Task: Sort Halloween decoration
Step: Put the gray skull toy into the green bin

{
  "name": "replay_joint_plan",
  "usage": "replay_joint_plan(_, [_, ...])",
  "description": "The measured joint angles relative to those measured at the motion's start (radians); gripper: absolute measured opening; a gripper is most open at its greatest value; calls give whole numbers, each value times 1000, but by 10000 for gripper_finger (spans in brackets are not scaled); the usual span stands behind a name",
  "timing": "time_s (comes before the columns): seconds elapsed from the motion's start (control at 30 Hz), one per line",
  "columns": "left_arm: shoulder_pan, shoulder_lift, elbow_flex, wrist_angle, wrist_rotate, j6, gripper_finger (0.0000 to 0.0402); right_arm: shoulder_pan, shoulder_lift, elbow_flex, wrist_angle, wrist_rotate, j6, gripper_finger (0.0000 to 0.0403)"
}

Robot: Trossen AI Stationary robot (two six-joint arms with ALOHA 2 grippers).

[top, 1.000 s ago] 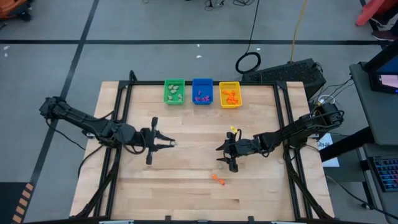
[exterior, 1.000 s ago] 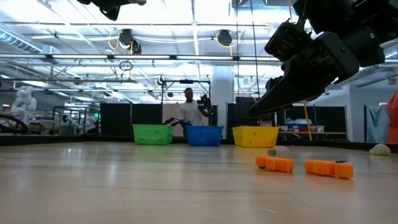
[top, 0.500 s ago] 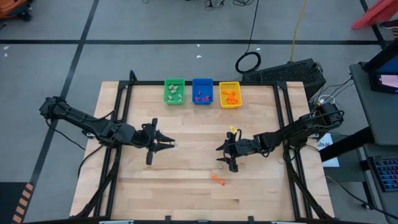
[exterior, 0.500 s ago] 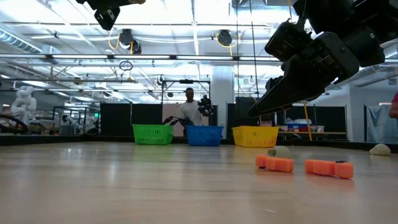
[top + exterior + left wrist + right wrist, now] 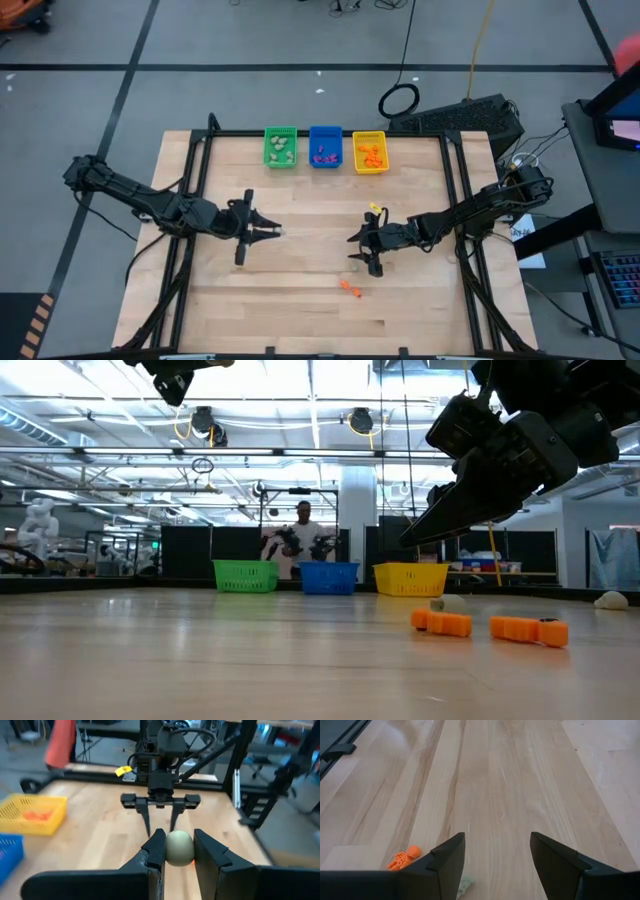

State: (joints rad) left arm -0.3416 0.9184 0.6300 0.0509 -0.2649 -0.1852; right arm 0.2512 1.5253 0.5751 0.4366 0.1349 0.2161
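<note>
Left gripper turned slightly in place since before, right one unmoved: left gripper [image 5: 179, 851] pinching a pale trinket [image 5: 179, 848], right gripper [image 5: 497, 855] about half open.

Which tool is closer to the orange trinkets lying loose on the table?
Right. The right tool hovers just beyond the orange trinkets; the left tool is farther off, across the table.

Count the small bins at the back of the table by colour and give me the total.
Green bin: 1
Blue bin: 1
Yellow bin: 1
Total: 3 bins
</note>
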Motion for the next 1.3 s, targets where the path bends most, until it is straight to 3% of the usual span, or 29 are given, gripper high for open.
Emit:
replay_joint_plan(0.17, [0,0,0,0,0,247,61,0,0,0,0,0,0,210])
replay_joint_plan(0.53, [0,0,0,0,-72,593,61,0,0,0,0,0,0,210])
replay_joint_plan(1.0, [7,0,0,2,-184,586,61,0,0,0,0,0,0,210])
replay_joint_plan(1.3, [142,0,0,30,-316,593,61,-1,0,0,0,0,0,210])
